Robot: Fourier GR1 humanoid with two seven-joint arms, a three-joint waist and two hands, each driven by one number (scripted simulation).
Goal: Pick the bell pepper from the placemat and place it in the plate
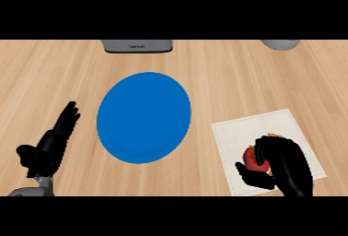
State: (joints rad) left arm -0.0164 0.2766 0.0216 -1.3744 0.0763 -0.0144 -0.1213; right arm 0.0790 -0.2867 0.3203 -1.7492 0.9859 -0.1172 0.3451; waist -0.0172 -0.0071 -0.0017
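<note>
A red bell pepper (253, 158) lies on the white placemat (252, 129) at the lower right of the wooden counter. My right hand (285, 161) curls over it from the right, thumb under its near side and fingers over its top, hiding most of it. The blue plate (144, 117) sits in the middle of the counter, to the left of the placemat, with nothing on it. My left hand (51, 143) rests open at the lower left, fingers straight and pointing up, apart from the plate.
A grey appliance (137, 45) stands at the counter's far edge, behind the plate. Part of a grey round object (281, 44) shows at the far right. Bare wood lies between the plate and the placemat.
</note>
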